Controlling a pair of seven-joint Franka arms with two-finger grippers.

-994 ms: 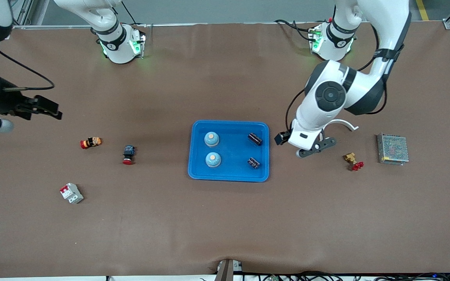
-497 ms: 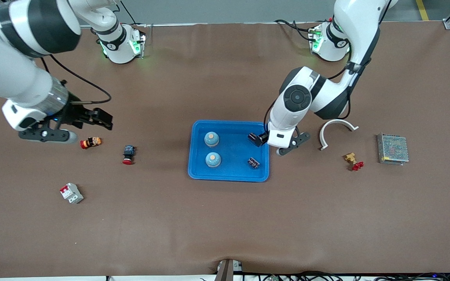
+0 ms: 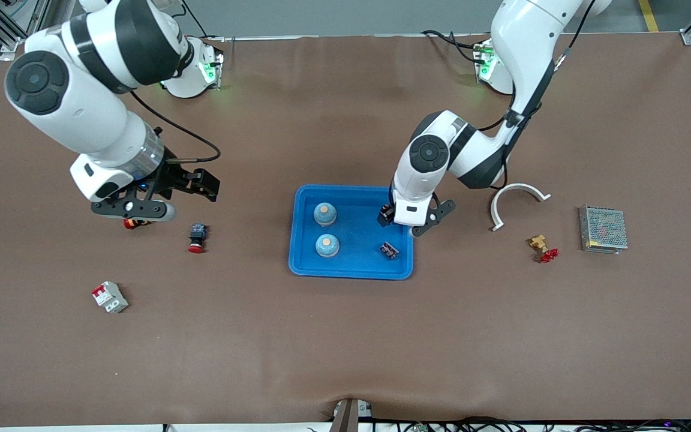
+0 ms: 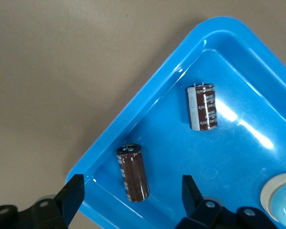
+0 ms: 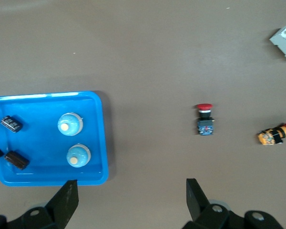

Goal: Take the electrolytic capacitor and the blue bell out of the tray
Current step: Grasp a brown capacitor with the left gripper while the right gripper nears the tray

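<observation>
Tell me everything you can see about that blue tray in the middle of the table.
The blue tray is a shallow rectangle with rounded corners and a raised rim, glossy like plastic. It lies flat on the brown table, midway between the two arms. Inside, two pale blue bells stand toward the right arm's end, and two dark cylindrical capacitors lie on their sides toward the left arm's end. The left gripper hangs open over one capacitor. Nothing grips the tray.
</observation>
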